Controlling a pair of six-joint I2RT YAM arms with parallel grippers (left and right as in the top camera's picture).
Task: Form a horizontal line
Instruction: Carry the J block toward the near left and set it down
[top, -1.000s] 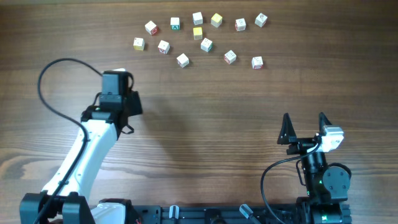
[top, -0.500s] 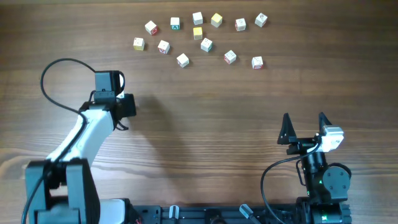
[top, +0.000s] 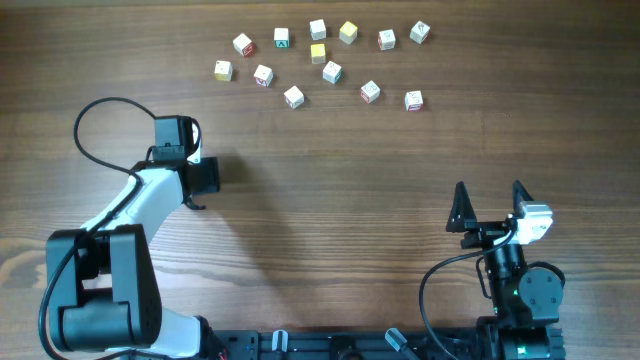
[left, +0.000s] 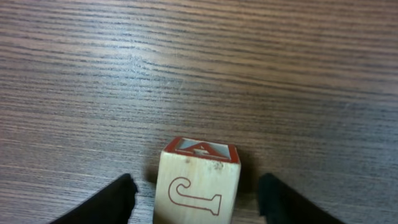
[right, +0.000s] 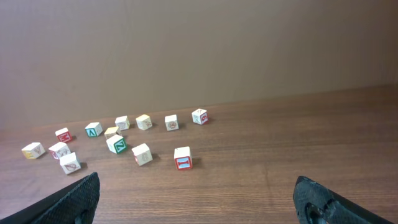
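No touching row of cubes shows; the small cubes lie scattered and apart at the far side of the table (top: 330, 71), and also show in the right wrist view (right: 183, 157). One pale cube (left: 198, 183) with a red-framed top and a red outlined mark on its side stands on the wood between the fingers of my left gripper (left: 196, 199). That gripper is open, with a gap on each side of the cube. In the overhead view my left gripper (top: 196, 175) hides this cube. My right gripper (top: 489, 203) is open and empty near the front right, and also shows in the right wrist view (right: 199, 202).
Among the scattered white cubes are two yellow ones (top: 347, 32) (top: 318, 52). The outermost cubes are at the left (top: 222, 70) and right (top: 419, 33). A black cable (top: 90, 115) loops off the left arm. Bare wood lies between the two arms.
My left gripper has moved a little toward the near side and the arm has folded back to the left. The right arm and the scattered cubes have not moved.
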